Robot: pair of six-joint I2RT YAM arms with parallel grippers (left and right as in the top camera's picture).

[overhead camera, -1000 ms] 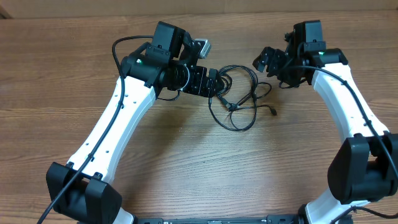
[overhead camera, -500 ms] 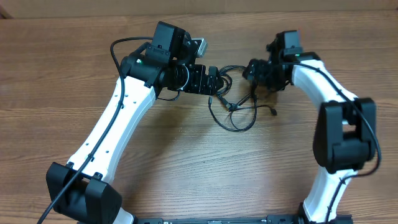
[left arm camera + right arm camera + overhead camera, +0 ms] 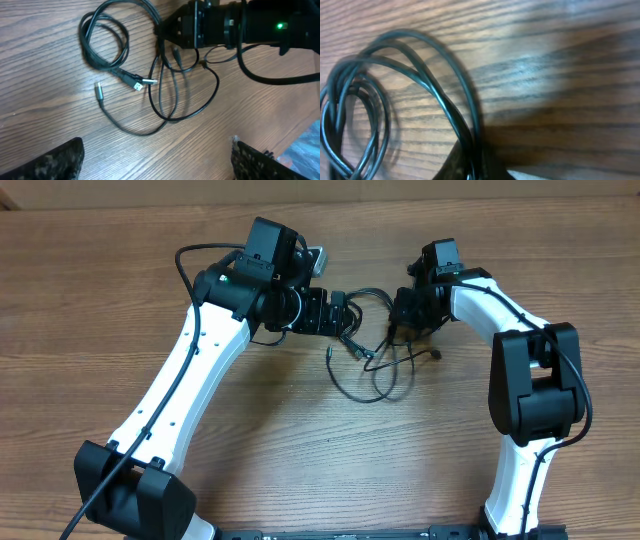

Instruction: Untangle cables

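The cables (image 3: 370, 356) lie tangled on the wooden table between my two grippers. In the left wrist view they (image 3: 172, 100) form a coil at upper left, with a USB plug (image 3: 142, 83) and a silvery tip (image 3: 98, 90) lying loose. My right gripper (image 3: 403, 317) is shut on a few strands at the right side of the tangle; its black body (image 3: 200, 25) shows at the top of the left wrist view. Up close, the cable strands (image 3: 467, 127) run straight into my right gripper (image 3: 472, 170). My left gripper (image 3: 347, 317) hovers open just left of the tangle, its fingertips (image 3: 60, 160) wide apart with nothing between them.
The left arm's own thick black wire (image 3: 195, 255) arcs behind its wrist. Bare wood table (image 3: 300, 450) stretches toward the front edge between the two arm bases.
My right arm swung left onto the tangle and shut on a few strands, dragging the loops slightly left. The left arm has barely moved and stays open.
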